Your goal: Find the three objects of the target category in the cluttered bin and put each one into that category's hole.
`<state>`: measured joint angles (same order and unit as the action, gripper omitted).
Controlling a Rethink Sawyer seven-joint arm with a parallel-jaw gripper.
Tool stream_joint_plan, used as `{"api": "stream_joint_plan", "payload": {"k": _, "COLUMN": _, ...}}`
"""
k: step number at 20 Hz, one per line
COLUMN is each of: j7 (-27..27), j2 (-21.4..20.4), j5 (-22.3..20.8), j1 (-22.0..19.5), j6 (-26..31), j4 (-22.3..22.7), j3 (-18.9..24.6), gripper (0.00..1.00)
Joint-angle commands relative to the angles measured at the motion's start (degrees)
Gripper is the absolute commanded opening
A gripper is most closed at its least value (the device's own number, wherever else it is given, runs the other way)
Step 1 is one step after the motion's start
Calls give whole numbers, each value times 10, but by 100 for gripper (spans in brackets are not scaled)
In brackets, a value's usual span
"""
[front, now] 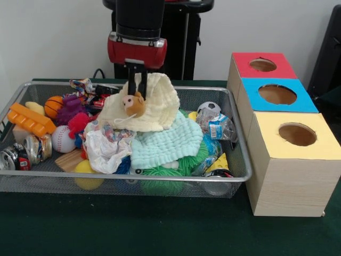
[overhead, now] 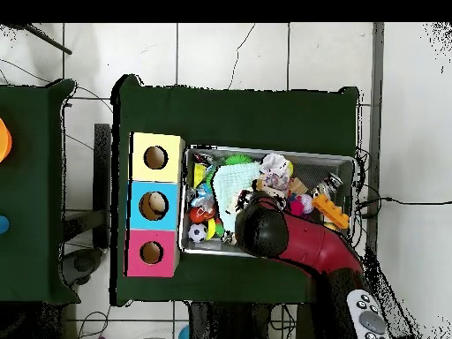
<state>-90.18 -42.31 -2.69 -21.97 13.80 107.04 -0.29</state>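
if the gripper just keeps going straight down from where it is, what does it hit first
Most likely the cream knitted cloth in the wire bin, under the small tan plush toy held in the gripper. Depth is hard to judge.

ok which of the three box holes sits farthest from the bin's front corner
The red-topped hole, at the row's far end by the robot; the blue and yellow ones come nearer the camera.
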Motion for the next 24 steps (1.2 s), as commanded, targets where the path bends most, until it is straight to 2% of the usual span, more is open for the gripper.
{"api": "stream_joint_plan", "payload": {"k": 1, "j7": -157, "j2": 32, "j5": 43, "j1": 15, "j6": -15, "j4": 34, "j3": -2, "gripper": 0}}
{"api": "stream_joint_plan", "payload": {"k": 12, "j7": -165, "j2": 46, "j5": 91, "j1": 51, "j6": -20, "j4": 28, "j3": -8, "gripper": 0}}
{"api": "stream_joint_plan", "payload": {"k": 19, "j7": -152, "j2": 50, "j5": 105, "j1": 61, "j6": -22, "j4": 27, "j3": -13, "gripper": 0}}
{"api": "stream_joint_plan", "payload": {"k": 20, "j7": -146, "j2": 49, "j5": 107, "j1": 60, "j6": -27, "j4": 30, "j3": -14, "gripper": 100}}
{"api": "stream_joint_plan", "payload": {"k": 24, "j7": -133, "j2": 48, "j5": 99, "j1": 54, "j6": -25, "j4": 30, "j3": -13, "gripper": 100}}
